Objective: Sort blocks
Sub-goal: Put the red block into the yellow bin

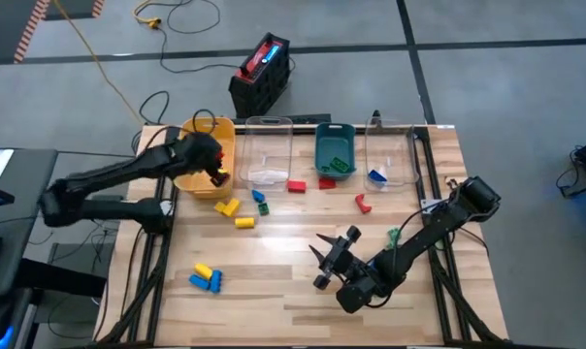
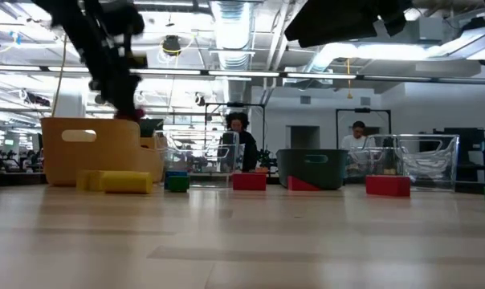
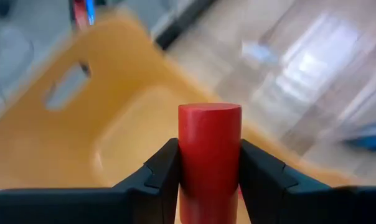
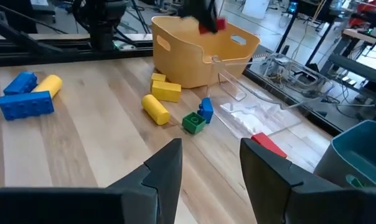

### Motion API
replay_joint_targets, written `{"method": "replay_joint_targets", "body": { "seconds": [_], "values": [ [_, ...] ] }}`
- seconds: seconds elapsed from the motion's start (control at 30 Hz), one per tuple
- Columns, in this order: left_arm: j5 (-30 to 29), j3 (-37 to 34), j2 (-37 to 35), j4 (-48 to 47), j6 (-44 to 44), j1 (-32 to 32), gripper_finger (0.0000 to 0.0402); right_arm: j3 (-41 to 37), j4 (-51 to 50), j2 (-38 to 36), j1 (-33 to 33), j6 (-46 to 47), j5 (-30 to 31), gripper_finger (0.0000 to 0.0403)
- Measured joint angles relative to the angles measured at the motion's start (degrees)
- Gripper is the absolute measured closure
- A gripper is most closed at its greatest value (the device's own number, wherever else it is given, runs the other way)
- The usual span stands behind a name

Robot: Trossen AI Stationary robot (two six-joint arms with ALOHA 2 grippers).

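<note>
Left gripper [image 3: 210,180] clamped on red cylinder block [image 3: 210,155], held up over yellow bin [image 1: 208,155] at its front rim. Right gripper [image 4: 210,168] fingers apart, nothing between, raised over table [image 1: 293,291] centre-front. Loose blocks: yellow ones [image 1: 233,213] plus green and blue [image 1: 261,202] just in front of yellow bin, blue-yellow cluster [image 1: 206,278] at front left, red ones [image 1: 296,185] before clear bin [image 1: 268,145] and teal bin [image 1: 334,145].

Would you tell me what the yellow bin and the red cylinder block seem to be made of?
Yellow bin: likely moulded plastic, matte, with a smooth rounded rim and cut-out handle. Red cylinder block: probably plastic, uniform colour with a soft sheen, clamped in the left gripper.
</note>
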Motion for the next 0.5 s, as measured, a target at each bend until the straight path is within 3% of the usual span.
{"method": "replay_joint_targets", "body": {
  "seconds": [0.13,0.37,0.5],
  "values": [
    [0.48,-1.61,4.73,0.25,-0.34,4.73,0.0272,0.00,-0.11,0.00,-1.02,-1.00,-0.04,0.0227],
    [2.75,-1.85,9.79,-0.39,0.02,5.92,0.0176,0.00,-0.98,0.00,-2.15,-1.34,-1.90,0.0227],
    [2.90,-0.69,7.78,-0.36,1.31,5.55,0.0157,0.00,-0.95,0.00,-2.42,-1.31,-2.62,0.0227]
  ]
}}
